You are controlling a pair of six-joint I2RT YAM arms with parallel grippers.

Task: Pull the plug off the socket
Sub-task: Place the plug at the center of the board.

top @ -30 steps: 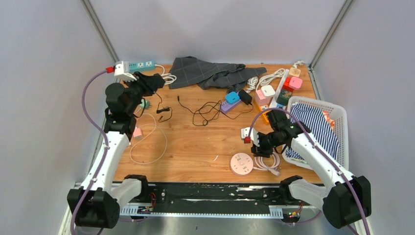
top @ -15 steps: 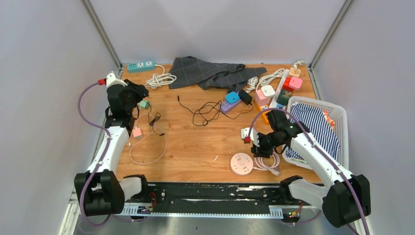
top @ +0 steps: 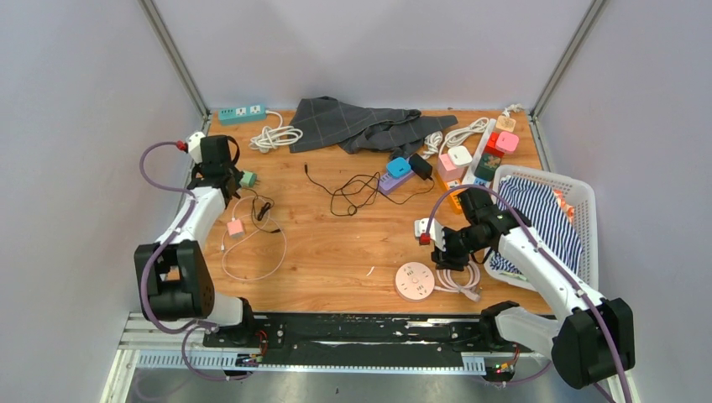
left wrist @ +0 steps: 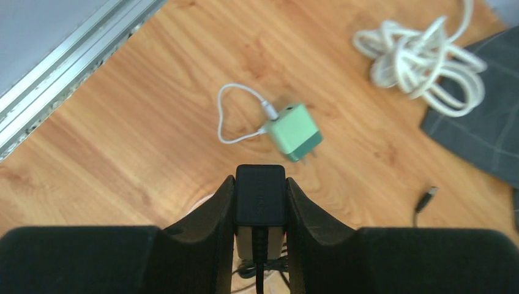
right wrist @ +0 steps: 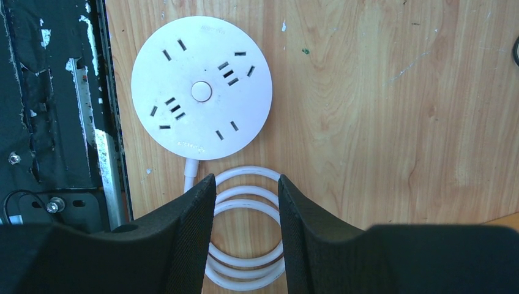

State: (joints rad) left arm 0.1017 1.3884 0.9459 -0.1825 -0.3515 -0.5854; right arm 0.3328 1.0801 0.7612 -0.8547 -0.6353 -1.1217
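My left gripper point(left wrist: 261, 179) is shut on a black plug point(left wrist: 261, 197), whose black cord hangs down between the fingers. The plug is in no socket. In the top view this gripper point(top: 220, 170) is at the table's left edge, and the black cord point(top: 261, 210) trails onto the wood. A round white socket point(right wrist: 201, 87) lies near the front edge with all its holes empty. My right gripper point(right wrist: 246, 184) is open just behind it, its fingers on either side of the socket's coiled white cable point(right wrist: 248, 239). From above, the right gripper point(top: 447, 259) is beside the round socket point(top: 414, 281).
A green adapter point(left wrist: 295, 131) with a white lead lies just ahead of the left gripper. A teal power strip point(top: 242, 111), a white cable bundle point(top: 275, 136) and a grey cloth point(top: 361, 124) sit at the back. More adapters point(top: 470, 155) and a white basket point(top: 588, 210) are on the right.
My left arm has swung from the back by the teal strip to the table's left edge, dragging the black cord toward the near left. The right arm has not moved.
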